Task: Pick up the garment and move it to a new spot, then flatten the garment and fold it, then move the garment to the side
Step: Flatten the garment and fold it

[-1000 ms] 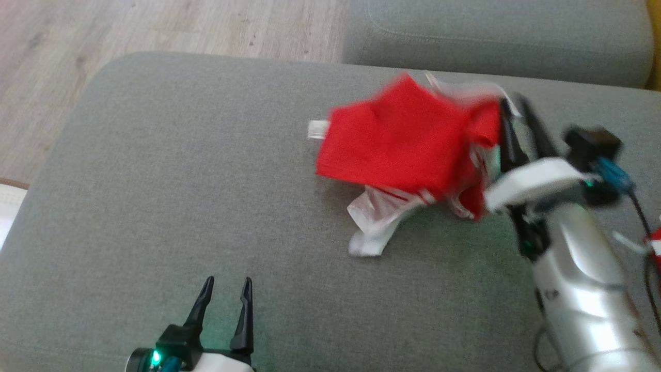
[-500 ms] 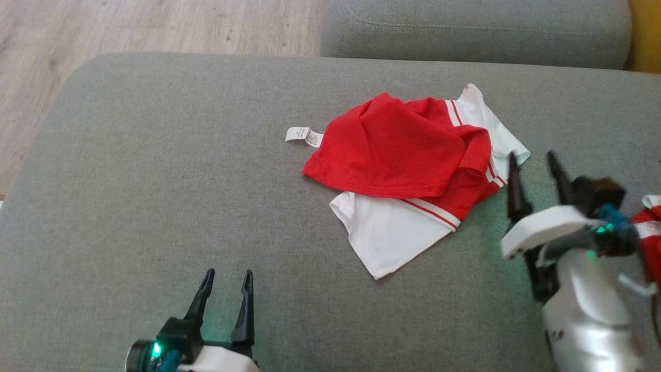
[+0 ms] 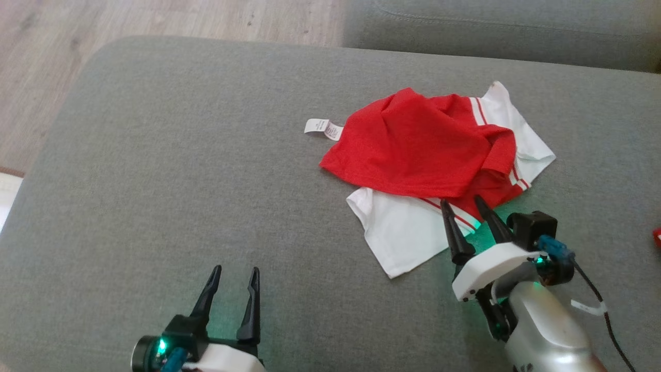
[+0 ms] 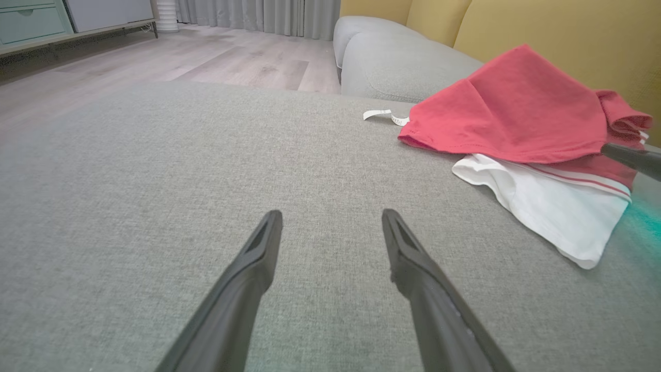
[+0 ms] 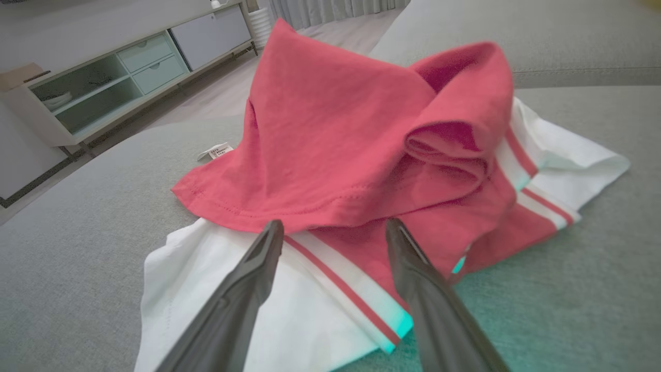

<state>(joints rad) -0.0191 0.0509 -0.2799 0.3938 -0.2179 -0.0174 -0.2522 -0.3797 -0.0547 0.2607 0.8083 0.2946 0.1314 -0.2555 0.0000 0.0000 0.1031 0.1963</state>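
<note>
Here, at the near left, the left end effector (image 3: pixel 236 268) hovers over the bare broad grey upholstered seat cushion (image 3: pixel 155 181). Its two long dark fingers are spread with nothing between them. It sits well apart from the cloth, which suggests it is waiting for a step that needs both arms.

To the right and a little farther off, the right end effector (image 3: pixel 461 200) is likewise released, its fingers wide and empty. Their tips are poised over the near right edge of the crumpled red and white jersey garment (image 3: pixel 423 144), where a red-striped white hem meets the red panel. Whether the tips touch the cloth cannot be told. The aim looks deliberate, since an edge gives a thin layer to pinch and draw outward.

The garment lies loose on the cushion, right of centre, with nothing gripping it. Placing therefore seems to be done and flattening is the step in hand. It is far from flat: the red panel is tented over the white one, and a rolled red fold bunches at its right side. Those layers will likely need pulling apart from two opposite edges.

A small white care label (image 3: pixel 323 127) pokes out flat at the garment's far left corner. Beyond lie a second grey cushion (image 3: pixel 490 26) and, at the far left, the pale wooden floor (image 3: pixel 155 20).
</note>
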